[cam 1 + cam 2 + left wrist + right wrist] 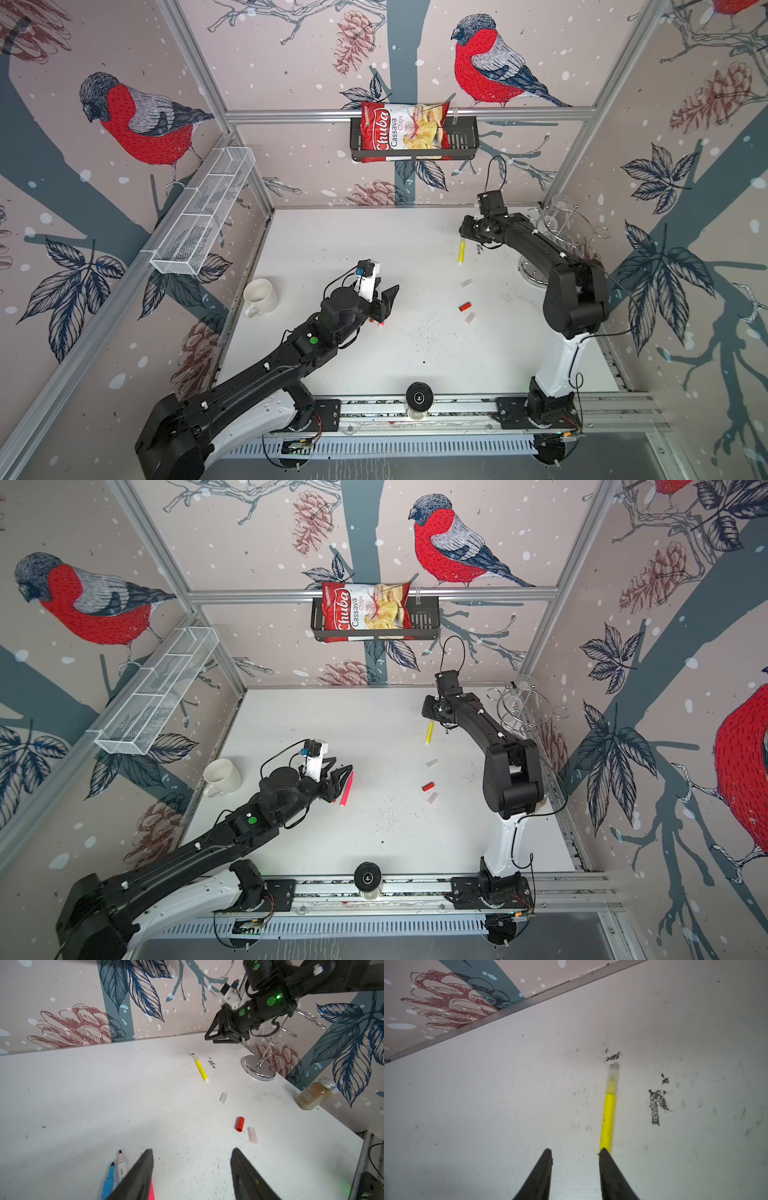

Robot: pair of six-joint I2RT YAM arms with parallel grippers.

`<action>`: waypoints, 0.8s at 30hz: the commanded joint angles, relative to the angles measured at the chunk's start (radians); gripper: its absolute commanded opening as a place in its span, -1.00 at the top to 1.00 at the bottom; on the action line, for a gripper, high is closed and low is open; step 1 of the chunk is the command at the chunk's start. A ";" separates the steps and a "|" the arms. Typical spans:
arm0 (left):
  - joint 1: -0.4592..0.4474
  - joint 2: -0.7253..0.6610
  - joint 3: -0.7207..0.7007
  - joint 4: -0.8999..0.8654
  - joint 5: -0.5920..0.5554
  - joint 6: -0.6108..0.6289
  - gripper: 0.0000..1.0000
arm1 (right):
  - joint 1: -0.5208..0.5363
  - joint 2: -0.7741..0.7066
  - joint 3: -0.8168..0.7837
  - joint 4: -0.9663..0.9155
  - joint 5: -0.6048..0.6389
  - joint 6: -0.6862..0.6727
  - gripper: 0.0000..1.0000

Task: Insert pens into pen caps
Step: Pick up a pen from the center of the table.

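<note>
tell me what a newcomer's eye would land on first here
The big red bullfinches printed on the walls grab the eye first, then the red Chuba cassava chips bag in the black basket on the back rail. On the white table, the yellow pen by the open right hand and the neon pink pen beside the open left hand stand out.

The left pincer (192, 1151) points nearly level and the right pincer (575, 1150) angles downward, both with jaws parted.
</note>
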 commanded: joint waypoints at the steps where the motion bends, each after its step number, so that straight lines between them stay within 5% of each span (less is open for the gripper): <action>1: 0.003 0.041 0.021 -0.030 0.001 -0.018 -0.20 | 0.021 -0.065 -0.066 0.072 -0.004 -0.028 0.18; 24: 0.067 0.411 0.149 -0.231 0.140 -0.101 0.00 | 0.059 -0.352 -0.444 0.224 -0.063 0.038 0.14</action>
